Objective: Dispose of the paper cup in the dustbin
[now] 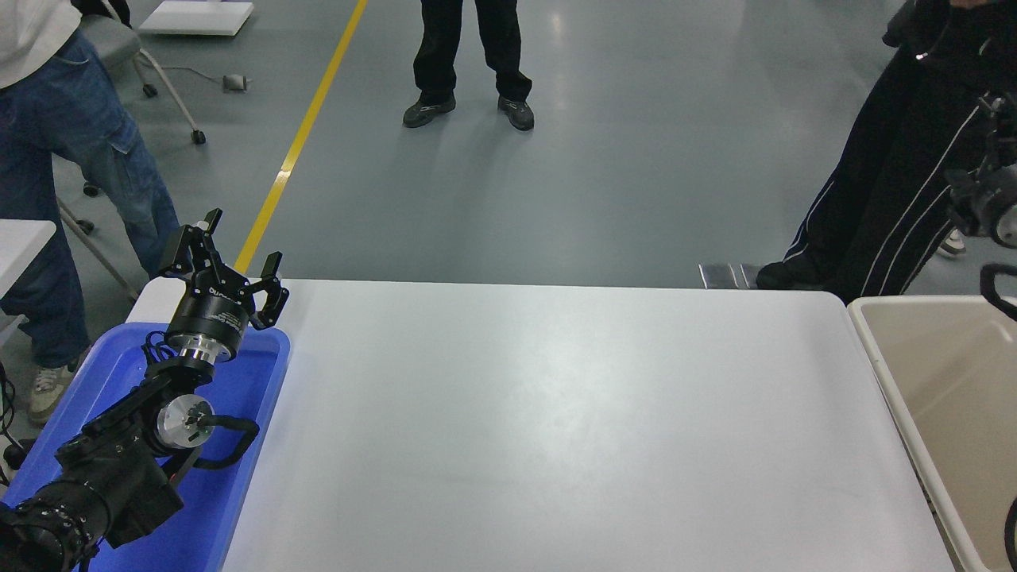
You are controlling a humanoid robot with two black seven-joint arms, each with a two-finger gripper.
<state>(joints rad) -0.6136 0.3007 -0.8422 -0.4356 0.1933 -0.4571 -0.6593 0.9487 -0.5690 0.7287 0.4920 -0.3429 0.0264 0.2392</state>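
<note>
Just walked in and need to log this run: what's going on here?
Nothing is being handled right now. The left end effector hangs open above the blue bin at the white table. The dustbin stands at the table's right end. No paper cup shows. Black robot parts show at the right edge; people stand beyond.

Left gripper parked lower left, fingers spread.

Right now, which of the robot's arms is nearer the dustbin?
Right. The right arm shows at the picture's right edge, by the dustbin's far end; the left tool hangs over the blue bin, across the table.
</note>
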